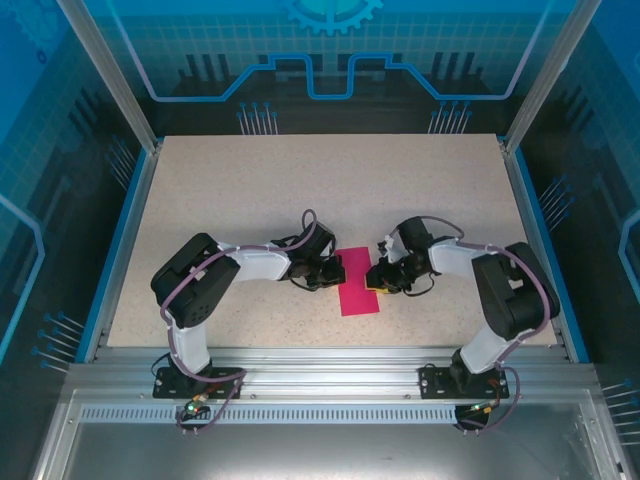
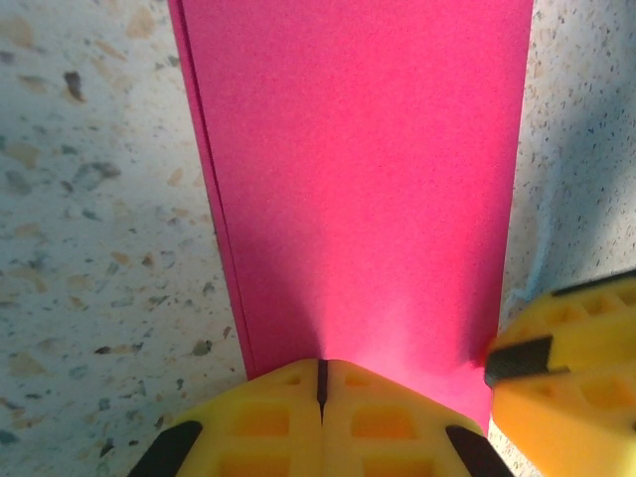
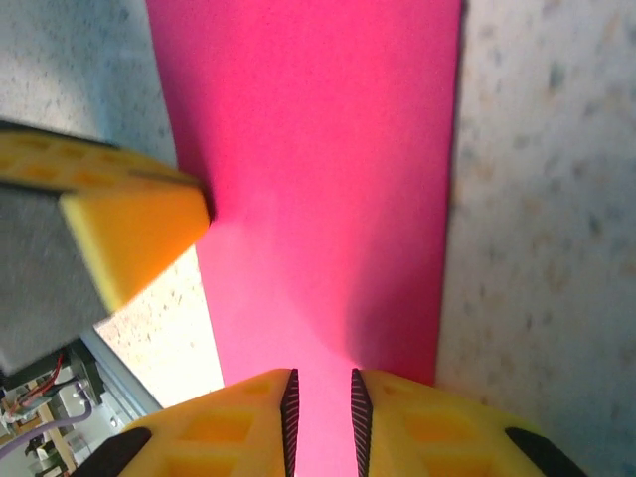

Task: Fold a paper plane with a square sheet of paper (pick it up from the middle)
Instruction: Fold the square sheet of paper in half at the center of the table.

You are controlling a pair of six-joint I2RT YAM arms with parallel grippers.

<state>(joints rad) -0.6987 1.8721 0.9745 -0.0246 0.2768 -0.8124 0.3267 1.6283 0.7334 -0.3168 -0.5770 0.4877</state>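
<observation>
Pink paper (image 1: 359, 282) lay flat on the speckled table (image 1: 250, 190), about in the middle of its near half, between the two arms. From above it looked like a narrow upright rectangle, not a square. In the left wrist view two layers showed along one long edge of the paper (image 2: 368, 179), so it seemed to be folded in half.

The left hand (image 1: 335, 272) stood at the left side of the paper. Its yellow fingers were pressed together, with only a thin dark line between them (image 2: 321, 383), and their tips were closed on the paper's edge.

The right hand (image 1: 375, 277) stood at the opposite side, facing the left one. Its fingers were a little apart (image 3: 321, 397), and the pink paper (image 3: 318, 149) showed through the narrow gap. I could not tell if they touched the sheet. Each wrist view also showed a yellow finger of the other hand at the far edge of the paper.
</observation>
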